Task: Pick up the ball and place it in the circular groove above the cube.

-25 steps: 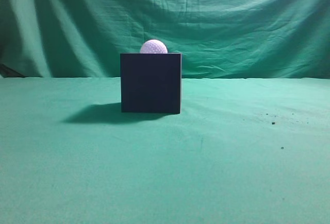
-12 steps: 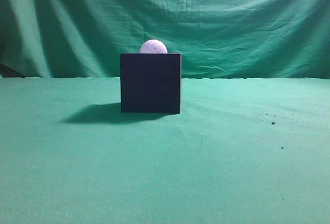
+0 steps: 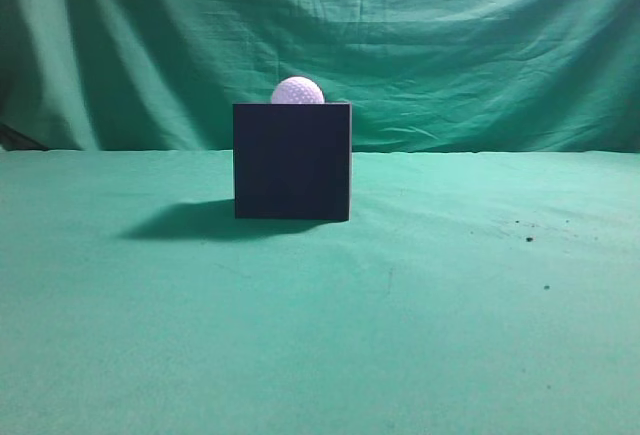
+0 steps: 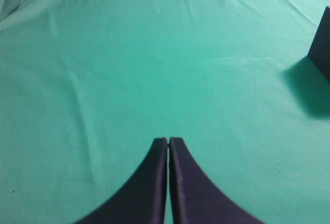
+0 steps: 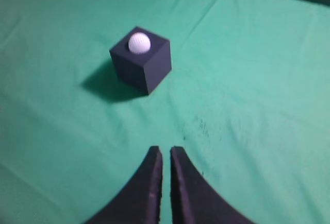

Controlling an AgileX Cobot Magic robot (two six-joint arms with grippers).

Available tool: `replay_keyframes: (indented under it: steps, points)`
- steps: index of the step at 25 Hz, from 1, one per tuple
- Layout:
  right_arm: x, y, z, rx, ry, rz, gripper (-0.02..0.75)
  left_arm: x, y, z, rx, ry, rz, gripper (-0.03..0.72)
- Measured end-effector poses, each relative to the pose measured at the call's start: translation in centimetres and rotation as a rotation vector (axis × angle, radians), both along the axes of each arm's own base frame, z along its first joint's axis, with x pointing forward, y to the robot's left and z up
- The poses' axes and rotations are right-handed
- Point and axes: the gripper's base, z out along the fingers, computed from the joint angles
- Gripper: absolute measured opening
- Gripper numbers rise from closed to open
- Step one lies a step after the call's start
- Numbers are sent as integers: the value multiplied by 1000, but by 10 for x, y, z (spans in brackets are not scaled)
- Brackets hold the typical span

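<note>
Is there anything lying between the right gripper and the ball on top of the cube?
Nothing visible. In the right wrist view only bare green cloth lies between the right gripper and the cube, and the ball sits uncovered on the cube's top.

Open cloth [image 3: 400,335] all around the cube [image 3: 292,161] (ball [image 3: 298,91] atop)

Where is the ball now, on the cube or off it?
On it. The ball sits on top of the cube; in the exterior view only its upper part shows above the top edge.
</note>
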Motion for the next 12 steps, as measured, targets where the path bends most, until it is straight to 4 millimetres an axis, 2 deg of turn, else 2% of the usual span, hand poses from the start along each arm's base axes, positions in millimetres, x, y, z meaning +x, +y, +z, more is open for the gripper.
replay_keyframes:
  steps: [2, 5, 12]
  points:
    - [1, -1, -3, 24, -52, -16, 0, 0, 0, 0, 0, 0, 0, 0]
    - [3, -6, -17, 56, -116, -99, 0, 0, 0, 0, 0, 0, 0, 0]
    - [3, -19, -74, 123, -303, -324, 0, 0, 0, 0, 0, 0, 0, 0]
